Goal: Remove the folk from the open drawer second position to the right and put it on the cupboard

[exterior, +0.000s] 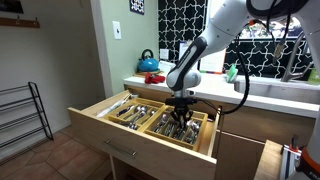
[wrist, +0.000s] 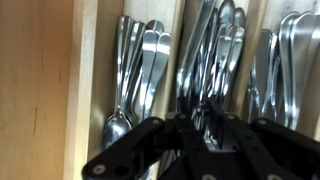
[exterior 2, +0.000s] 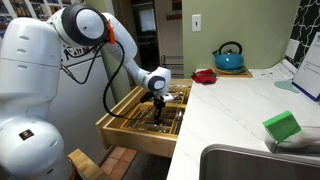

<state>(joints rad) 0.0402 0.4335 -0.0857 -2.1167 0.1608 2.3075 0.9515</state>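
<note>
The open wooden drawer [exterior: 128, 133] holds cutlery in lengthwise compartments; it also shows in an exterior view [exterior 2: 128, 131]. My gripper [exterior: 181, 117] [exterior 2: 157, 104] is lowered into a compartment right of the middle. In the wrist view its black fingers [wrist: 200, 118] are still part open around shiny handles in the middle pile of forks [wrist: 205, 50]. It holds no fork yet. Spoons [wrist: 140, 60] lie in the compartment to the left, more cutlery [wrist: 285, 50] to the right.
The light cupboard top [exterior 2: 240, 110] [exterior: 270, 97] runs beside the drawer. On it stand a blue kettle [exterior 2: 229, 56] [exterior: 147, 63], a red item [exterior 2: 204, 75] and a green sponge [exterior 2: 282, 126] near the sink edge [exterior 2: 230, 152]. A metal rack [exterior: 25, 110] stands by the wall.
</note>
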